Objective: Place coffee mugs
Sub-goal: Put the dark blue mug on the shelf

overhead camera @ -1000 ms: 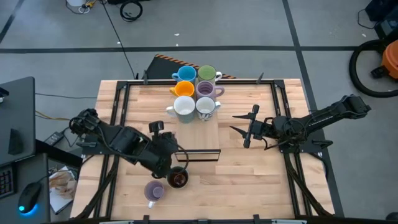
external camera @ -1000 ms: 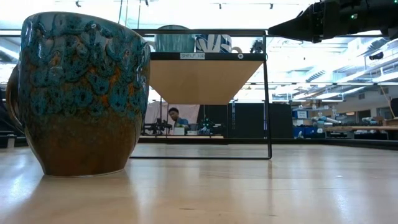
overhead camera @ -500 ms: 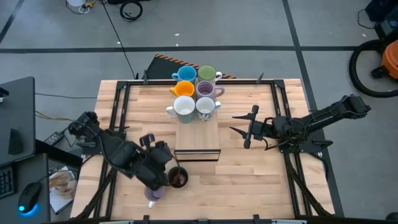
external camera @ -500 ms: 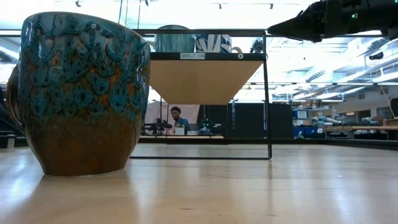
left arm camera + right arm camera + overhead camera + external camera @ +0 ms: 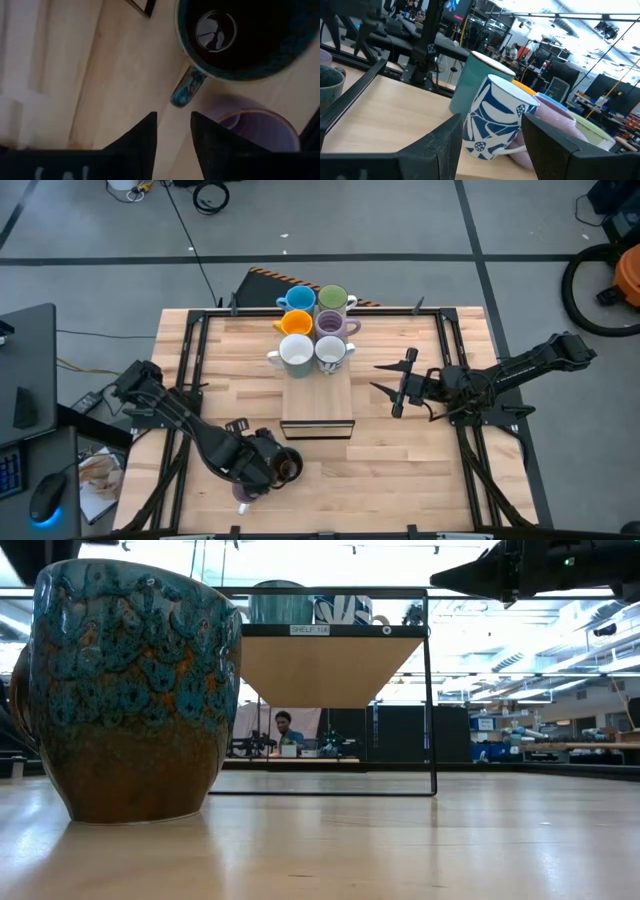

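Left gripper point(image 5: 172, 131) hovers over the dark mug's point(image 5: 288, 467) handle point(image 5: 184, 90) near the tabletop's front edge, fingers narrowly parted, nothing held. A lilac mug point(image 5: 255, 124) sits just beside. Six mugs point(image 5: 313, 330) fill the shelf point(image 5: 318, 423) top. Likely step: grasping. Next: descend, straddle handle, close. Right gripper point(image 5: 398, 387) waits wide, mid-right.

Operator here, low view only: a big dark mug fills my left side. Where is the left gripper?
Observer: Its wrist camera shows the left gripper pointing at the handle of the dark mug, just short of it, fingers apart and holding nothing.
Operator: Anything else close by?
Observer: A lilac mug stands right next to that handle; from above, the left arm hides most of it.
Operator: And the right gripper?
Observer: From above, the right gripper hangs open beside the shelf, facing the six mugs on top of it.
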`<state>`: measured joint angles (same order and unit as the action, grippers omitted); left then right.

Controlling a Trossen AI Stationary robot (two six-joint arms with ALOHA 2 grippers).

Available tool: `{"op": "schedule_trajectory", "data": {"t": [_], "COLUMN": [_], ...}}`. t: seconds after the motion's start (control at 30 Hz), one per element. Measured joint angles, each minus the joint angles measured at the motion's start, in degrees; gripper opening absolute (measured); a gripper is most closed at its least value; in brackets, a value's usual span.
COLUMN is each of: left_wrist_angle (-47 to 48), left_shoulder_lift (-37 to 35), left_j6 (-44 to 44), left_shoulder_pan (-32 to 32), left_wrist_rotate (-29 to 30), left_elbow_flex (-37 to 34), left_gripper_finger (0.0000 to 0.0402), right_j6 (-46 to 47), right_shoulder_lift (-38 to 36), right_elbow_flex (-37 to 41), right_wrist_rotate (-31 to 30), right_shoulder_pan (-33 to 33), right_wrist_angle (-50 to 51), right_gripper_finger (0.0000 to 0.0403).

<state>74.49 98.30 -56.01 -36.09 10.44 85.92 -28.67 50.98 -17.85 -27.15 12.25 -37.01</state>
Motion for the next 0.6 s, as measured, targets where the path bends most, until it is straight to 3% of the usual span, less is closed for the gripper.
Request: {"op": "schedule_trajectory", "data": {"t": [0.3,0.6], "left_wrist_angle": [-7.66,-10.1], "left_shoulder_lift": [0.0,0.0], "left_j6": [3.65,11.95], "left_shoulder_pan": [1.75,4.13], "left_wrist_rotate": [-0.99,-4.1], "left_elbow_flex": [-5.1,-5.92], "left_gripper_finger": [0.0175,0.0168], "right_j6": [-1.11,-0.87], "right_shoulder_lift": [0.0,0.0], "right_elbow_flex": [0.0,0.0], "right_wrist_rotate": [0.19,0.23], "right_shoulder_pan": [0.0,0.0], "right_wrist_angle": [-0.4,-0.44], "right_gripper_finger": [0.0208,0.0208]}}
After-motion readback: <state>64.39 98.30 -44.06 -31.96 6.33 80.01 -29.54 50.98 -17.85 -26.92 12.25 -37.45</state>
